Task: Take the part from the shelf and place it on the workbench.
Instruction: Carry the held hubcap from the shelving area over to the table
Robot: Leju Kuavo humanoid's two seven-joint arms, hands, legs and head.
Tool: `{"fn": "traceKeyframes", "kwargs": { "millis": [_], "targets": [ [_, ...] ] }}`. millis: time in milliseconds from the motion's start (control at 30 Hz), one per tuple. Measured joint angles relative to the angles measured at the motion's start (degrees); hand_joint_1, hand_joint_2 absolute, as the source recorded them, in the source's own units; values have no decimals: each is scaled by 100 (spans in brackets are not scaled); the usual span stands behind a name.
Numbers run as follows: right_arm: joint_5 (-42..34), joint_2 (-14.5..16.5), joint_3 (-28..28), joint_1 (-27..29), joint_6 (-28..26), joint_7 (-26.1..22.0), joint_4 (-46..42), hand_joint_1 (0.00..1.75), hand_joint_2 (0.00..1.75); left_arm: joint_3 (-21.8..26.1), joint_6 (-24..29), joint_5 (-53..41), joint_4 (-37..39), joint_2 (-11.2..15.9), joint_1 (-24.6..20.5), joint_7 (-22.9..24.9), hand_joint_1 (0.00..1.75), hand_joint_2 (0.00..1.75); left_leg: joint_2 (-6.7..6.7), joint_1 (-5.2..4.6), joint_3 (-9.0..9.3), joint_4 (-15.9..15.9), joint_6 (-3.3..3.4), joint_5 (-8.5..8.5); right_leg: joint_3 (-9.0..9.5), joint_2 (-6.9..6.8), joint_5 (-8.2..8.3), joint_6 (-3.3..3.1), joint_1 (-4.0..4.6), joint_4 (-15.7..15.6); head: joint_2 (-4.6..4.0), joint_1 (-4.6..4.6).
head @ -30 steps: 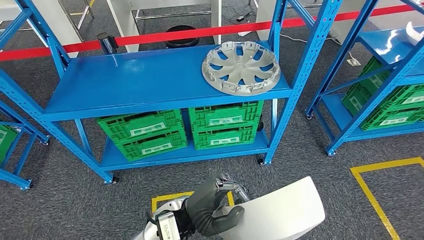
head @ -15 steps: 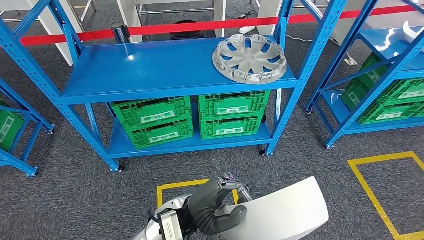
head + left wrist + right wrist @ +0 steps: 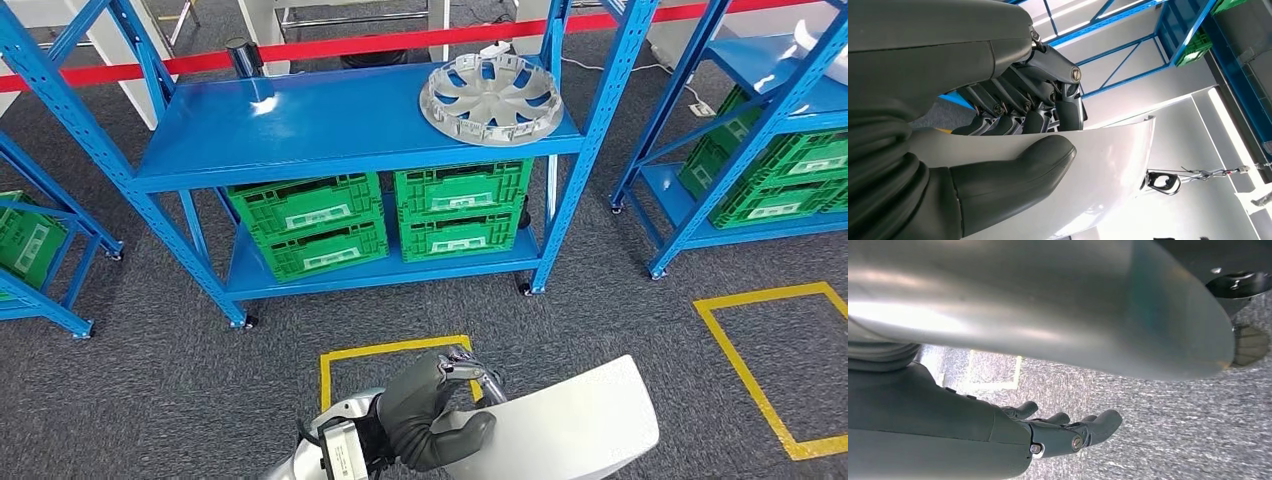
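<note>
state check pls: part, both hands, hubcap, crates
white part: held off the floor by the left hand, not yet on a workbench
left hand: grips the part's edge, thumb on one face, fingers on the other
right hand: holds nothing, fingers apart, under the part
hubcap: lying on the blue shelf's top level
green crates: stacked in pairs on the lower level

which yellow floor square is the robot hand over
The left robot hand, holding the white panel, is over the nearer yellow floor square, not the separate one at right.
</note>
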Motion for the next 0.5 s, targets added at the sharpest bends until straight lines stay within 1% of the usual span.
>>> {"fn": "traceKeyframes", "kwargs": {
  "millis": [33, 67, 100, 167, 200, 233, 267, 300, 333, 367, 400, 433, 467, 500],
  "targets": [
    [1, 0, 0, -1, 0, -1, -1, 0, 0, -3, 0, 0, -1, -4, -4, -1, 175, 175, -6, -3, 236, -336, 19, 15, -38, 2, 35, 36, -5, 18, 0, -7],
    [1, 0, 0, -1, 0, -2, -2, 0, 0, -6, 0, 0, -2, -8, -10, -1, 175, 175, -14, -8, 377, -576, 51, -18, -58, 5, 67, 73, -2, 32, 0, -11],
    [1, -1, 0, -3, 0, -3, -3, 0, 0, -9, 1, 0, -2, -11, -15, -1, 175, 175, -23, -22, 420, -677, 99, -67, -65, 6, 103, 113, 2, 37, 0, -12],
    [-4, 0, 0, -1, 0, -4, -3, 0, 0, -16, 0, 0, 2, -13, -19, -2, 175, 175, -27, -38, 363, -692, 214, -6, -76, 11, 152, 192, -3, 35, 0, -2],
    [-8, 0, 0, 0, 0, -3, -3, 0, 0, -22, 0, 0, 4, -13, -18, -1, 175, 175, -18, -40, 327, -691, 268, 38, -108, 14, 98, 225, -16, 80, 0, 2],
    [-13, 0, 0, 3, 0, -3, -3, 0, 0, -28, -1, 0, 6, -13, -17, -2, 175, 175, -8, -37, 277, -698, 319, 89, -174, 18, -58, 250, -25, 217, 0, 10],
    [-16, 0, 0, 4, 0, -3, -3, 0, 0, -35, -1, 0, 7, -13, -17, -1, 175, 175, 1, -34, 214, -701, 359, 139, -278, 23, -298, 266, -28, 471, 0, 22],
    [-18, 0, 0, 4, 0, -3, -3, 0, 0, -39, -1, 0, 7, -13, -17, 0, 175, 175, 4, -40, 149, -700, 382, 183, -402, 25, -569, 274, -24, 811, 0, 35],
    [-18, 0, 0, 4, 0, -3, -3, 0, 0, -42, -1, 0, 9, -13, -15, 0, 175, 175, 5, -50, 77, -698, 396, 231, -524, 27, -790, 279, -17, 1197, 0, 48],
    [-19, 0, 0, 5, 0, 1, -3, 0, 0, -42, -1, 0, 12, -13, -14, 4, 175, 175, 7, -61, 12, -695, 402, 276, -598, 28, -894, 279, -11, 1504, 0, 55],
    [-19, 0, 0, 7, 0, 4, -3, 0, 0, -42, -1, 1, 16, -13, -13, 15, 175, 175, 10, -73, -49, -689, 403, 323, -588, 29, -868, 270, -6, 1653, 0, 59],
    [-20, 0, 0, 9, 0, 7, -3, 0, 0, -42, -1, 4, 21, -13, -12, 28, 175, 175, 12, -82, -105, -681, 399, 367, -471, 29, -752, 252, 1, 1603, 0, 62],
    [-20, 0, 0, 9, 0, 9, -3, 0, 0, -42, -3, 11, 26, -15, -12, 42, 175, 175, 12, -89, -148, -670, 390, 402, -234, 29, -595, 225, 9, 1319, 0, 64],
    [-20, -1, 0, 6, 0, 6, -3, 0, 0, -42, -7, 20, 28, -22, -12, 52, 175, 175, 12, -93, -183, -657, 376, 430, 66, 30, -504, 191, 19, 895, 0, 66]
  ]
}}
